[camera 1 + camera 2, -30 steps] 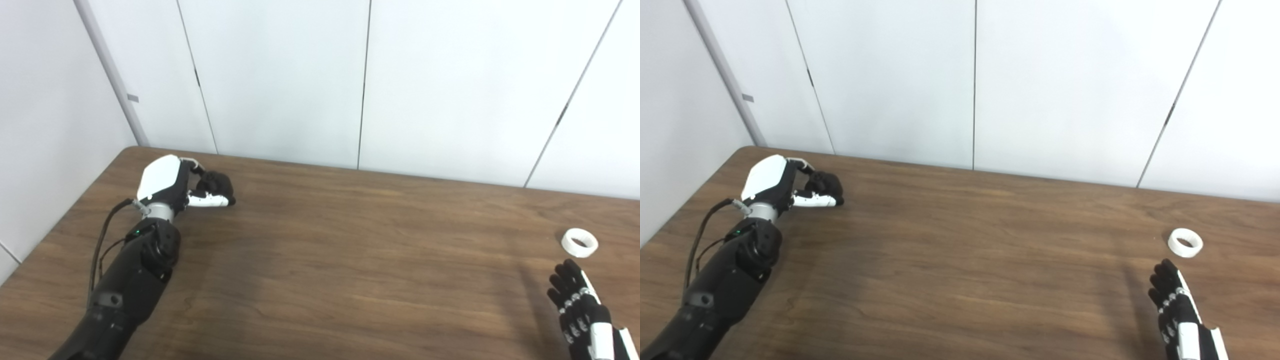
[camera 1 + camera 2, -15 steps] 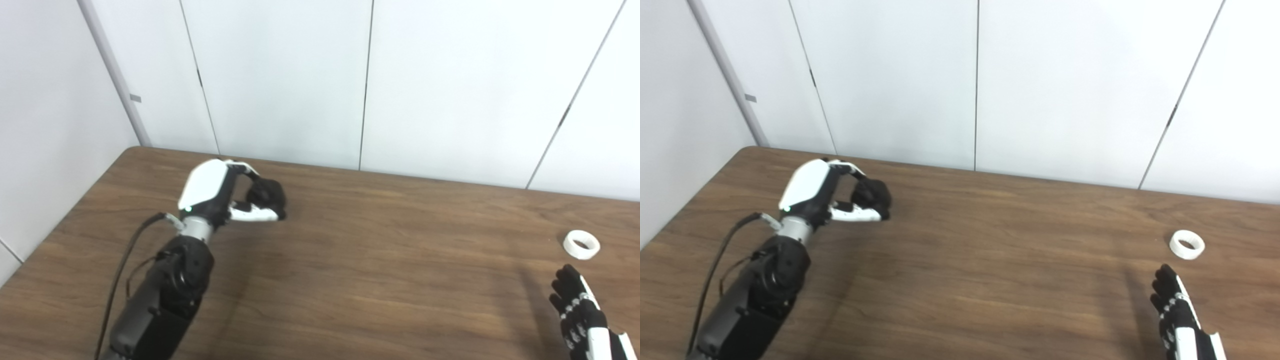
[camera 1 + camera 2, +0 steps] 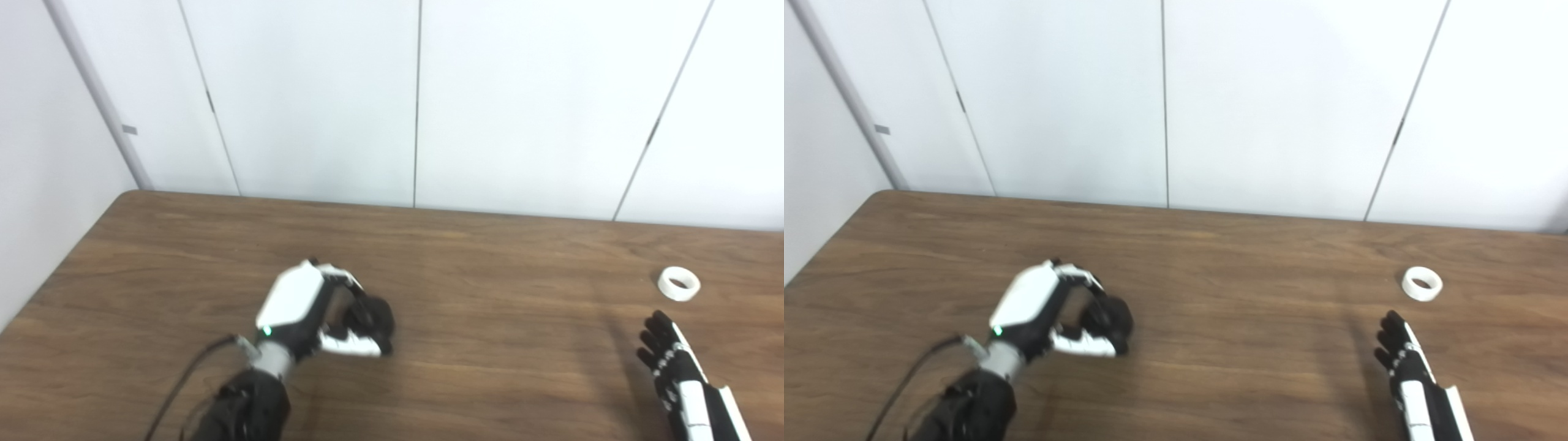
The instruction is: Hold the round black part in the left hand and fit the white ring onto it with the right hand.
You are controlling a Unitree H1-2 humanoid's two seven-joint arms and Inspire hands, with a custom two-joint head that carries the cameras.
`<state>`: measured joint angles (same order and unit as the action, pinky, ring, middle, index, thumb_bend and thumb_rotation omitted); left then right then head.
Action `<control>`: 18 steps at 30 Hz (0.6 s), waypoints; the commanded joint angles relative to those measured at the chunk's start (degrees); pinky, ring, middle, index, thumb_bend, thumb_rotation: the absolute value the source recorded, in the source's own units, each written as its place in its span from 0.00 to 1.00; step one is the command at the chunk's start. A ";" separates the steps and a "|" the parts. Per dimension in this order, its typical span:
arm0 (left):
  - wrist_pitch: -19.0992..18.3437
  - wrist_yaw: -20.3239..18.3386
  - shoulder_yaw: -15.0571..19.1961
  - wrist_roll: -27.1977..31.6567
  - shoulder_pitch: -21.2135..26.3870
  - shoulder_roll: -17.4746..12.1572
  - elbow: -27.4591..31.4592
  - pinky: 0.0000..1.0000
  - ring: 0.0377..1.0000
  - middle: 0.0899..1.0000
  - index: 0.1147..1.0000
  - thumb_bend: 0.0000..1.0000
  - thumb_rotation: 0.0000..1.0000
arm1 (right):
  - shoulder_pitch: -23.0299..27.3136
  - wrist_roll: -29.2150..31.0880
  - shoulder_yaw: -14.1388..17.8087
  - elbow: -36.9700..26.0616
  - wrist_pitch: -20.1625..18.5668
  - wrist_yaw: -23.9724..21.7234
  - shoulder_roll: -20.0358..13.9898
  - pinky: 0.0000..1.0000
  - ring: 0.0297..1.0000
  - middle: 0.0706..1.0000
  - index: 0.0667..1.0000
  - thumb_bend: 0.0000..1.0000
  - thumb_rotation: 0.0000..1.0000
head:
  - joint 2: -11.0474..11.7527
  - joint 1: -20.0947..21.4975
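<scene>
The left hand [image 3: 318, 315] is grasping the round black part [image 3: 375, 315] in its fingers. The right hand [image 3: 674, 367], fingers released, is lying near the white ring [image 3: 678, 283] on the tabletop [image 3: 490, 343]. The ring is looking light and stiff; its outer rim seems best to pinch.

L hand [image 3: 318, 312]: glossy white back shell, black fingers, white thumb segment, small green LED at shell's wrist end; silver wrist collar, black forearm w/ thin black cable. R hand [image 3: 670, 361]: black fingers w/ silver dots, white panels behind them.
</scene>
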<state>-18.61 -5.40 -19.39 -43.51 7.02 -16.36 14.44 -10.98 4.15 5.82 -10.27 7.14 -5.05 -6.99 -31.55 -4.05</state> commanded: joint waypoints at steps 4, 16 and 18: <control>4.34 1.49 -3.61 -4.59 -0.57 2.74 1.03 1.00 0.87 0.74 0.42 0.52 0.05 | -3.55 -0.68 -2.07 0.94 0.14 1.77 3.63 0.94 0.95 0.95 0.93 0.53 0.94 | -0.58 1.74; 10.57 3.55 -8.14 -9.78 -4.86 6.42 -1.63 1.00 0.87 0.74 0.42 0.52 0.05 | -3.61 -2.59 -4.83 -1.62 -1.67 4.61 4.31 0.94 0.95 0.95 0.94 0.44 1.00 | -2.03 5.42; 10.93 3.59 -8.65 -10.19 -5.39 6.75 -1.91 1.00 0.87 0.74 0.42 0.52 0.05 | -3.63 -2.81 -5.16 -2.12 -2.29 5.10 4.37 0.94 0.95 0.95 0.94 0.45 1.00 | -2.46 6.13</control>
<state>-8.69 -2.33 -27.55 -52.62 1.77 -9.83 12.69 -10.98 1.53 1.44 -11.85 4.61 -0.79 -6.33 -33.92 2.02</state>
